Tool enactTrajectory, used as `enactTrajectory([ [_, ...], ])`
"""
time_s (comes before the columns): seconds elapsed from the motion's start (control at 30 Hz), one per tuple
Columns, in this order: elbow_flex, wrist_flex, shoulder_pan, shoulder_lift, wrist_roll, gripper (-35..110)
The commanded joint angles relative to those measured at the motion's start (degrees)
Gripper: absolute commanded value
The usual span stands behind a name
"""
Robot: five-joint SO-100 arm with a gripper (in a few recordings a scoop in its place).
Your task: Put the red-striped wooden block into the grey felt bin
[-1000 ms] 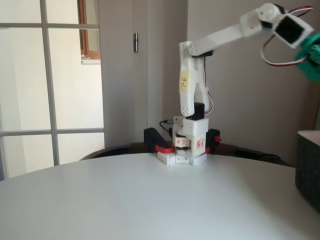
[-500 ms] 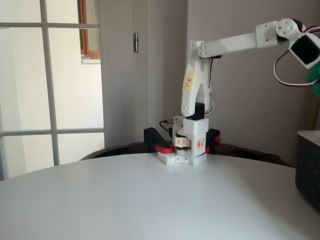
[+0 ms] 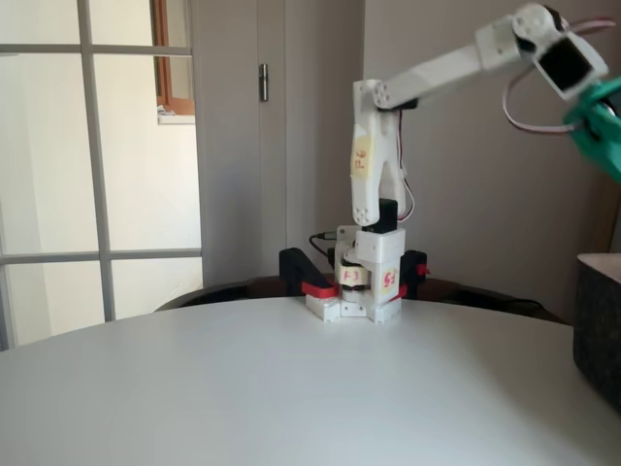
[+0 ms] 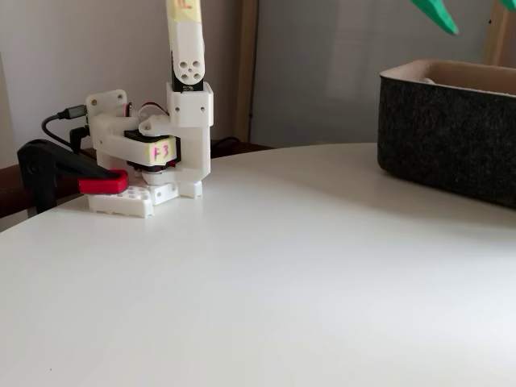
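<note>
Jaws: green, mine, carried high at the 2 o'clock corner of a fixed view (image 3: 600, 131), above the bin; cut by the frame edge, so I cannot tell whether they are spread or clenched, nor whether anything sits between them. A green tip of them also shows at the 1 o'clock edge of a fixed view (image 4: 436, 15), above the bin and apart from it.

Desk (image 3: 243, 388): white, round-edged, the largest item; it carries my base and the bin.

Grey felt bin (image 4: 451, 137): dark charcoal, fuzzy straight sides, pale top rim; stands on the desk at 3 o'clock in both fixed views, partly cropped by the frame. Something pale shows just inside the rim at its far side; I cannot tell what it is.

Arm (image 3: 374, 175): white, mine; the lower link stands upright from the base, the upper link reaches up toward 2 o'clock and ends at the jaws. Yellow labels on the lower link.

Base (image 4: 153, 157): white, at the far side of the desk, well apart from the bin, held by a black clamp with a red pad (image 4: 56, 177). Cables run off behind it.

Red-striped wooden block: I cannot find it; its place cannot be told.
</note>
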Motion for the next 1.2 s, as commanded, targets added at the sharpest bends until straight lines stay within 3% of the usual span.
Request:
enactTrajectory([
  [0.0, -1.14, 6.77, 0.7, 9.23, 2.2, 29],
  [0.27, -0.97, 21.09, 17.93, 21.97, 15.91, 25],
  [0.5, -0.26, 25.66, 49.75, 25.93, 37.79, 21],
  [0.67, 5.45, 25.4, 68.91, 26.28, 45.62, 22],
  [0.9, 24.61, 10.2, 82.53, 28.04, 46.23, 16],
  [1.0, 36.3, 0.0, 86.31, 32.87, 44.12, 14],
  [1.17, 54.58, -7.03, 90.26, 44.21, 42.1, 12],
])
